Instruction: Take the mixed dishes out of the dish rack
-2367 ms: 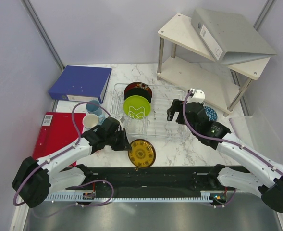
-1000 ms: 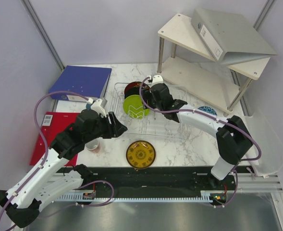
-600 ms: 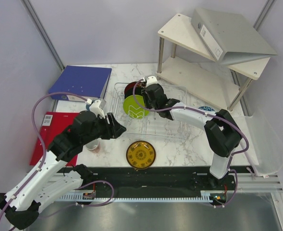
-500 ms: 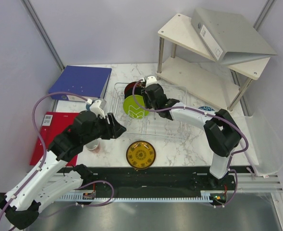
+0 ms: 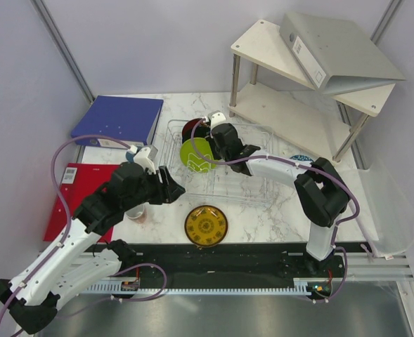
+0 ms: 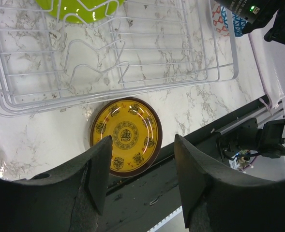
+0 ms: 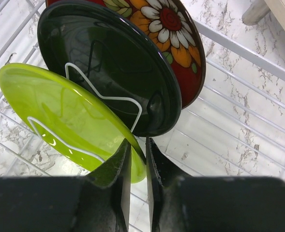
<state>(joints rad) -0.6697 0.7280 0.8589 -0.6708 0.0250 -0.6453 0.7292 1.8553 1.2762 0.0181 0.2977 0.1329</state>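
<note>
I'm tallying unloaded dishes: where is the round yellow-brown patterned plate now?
In the top view, the round yellow-brown patterned plate lies flat on the marble table, just outside the near edge of the wire dish rack.

A lime-green plate (image 7: 60, 111), glossy black plate (image 7: 108, 72), red daisy-flowered plate (image 7: 183, 43), yellow-brown ornamented plate (image 6: 125, 136), silvery-white wire rack (image 6: 181, 77).

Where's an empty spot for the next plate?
Best: the bare marble right of the yellow plate, in front of the dish rack, up to the black rail. Also behind the rack, between blue binder and shelf leg. Crowded: the rack's back-left, with the lime green plate, and near the red folder.
</note>
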